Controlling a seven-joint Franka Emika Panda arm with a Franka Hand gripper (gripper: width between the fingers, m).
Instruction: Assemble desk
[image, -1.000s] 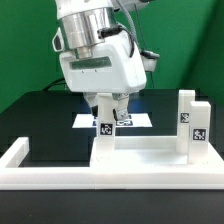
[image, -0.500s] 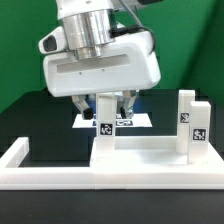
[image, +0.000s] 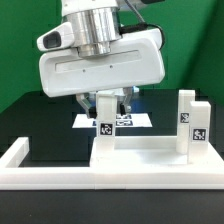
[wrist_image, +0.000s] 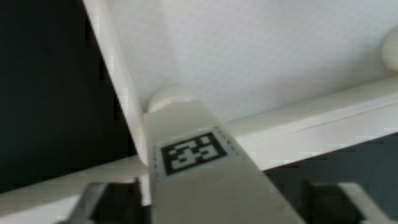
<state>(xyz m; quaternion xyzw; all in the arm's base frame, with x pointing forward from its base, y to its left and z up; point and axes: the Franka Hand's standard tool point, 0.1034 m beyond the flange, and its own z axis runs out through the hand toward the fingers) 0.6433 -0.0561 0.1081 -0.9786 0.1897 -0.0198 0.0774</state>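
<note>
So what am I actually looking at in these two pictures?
It is a robot arm building a small desk. One picture comes from a camera standing off to the side, the other from a camera on the arm's wrist, looking down between its fingers.

The big white block at the top of the side view is the arm's hand, the gripper. Its two fingers stand on either side of an upright white desk leg, which carries a black-and-white tag. Whether they already squeeze it, I cannot tell.

On the black table lies the white tabletop panel, with more tagged legs upright at the exterior view's right. The low white barrier wall in front and the marker board behind belong to the rig, not the desk.
</note>
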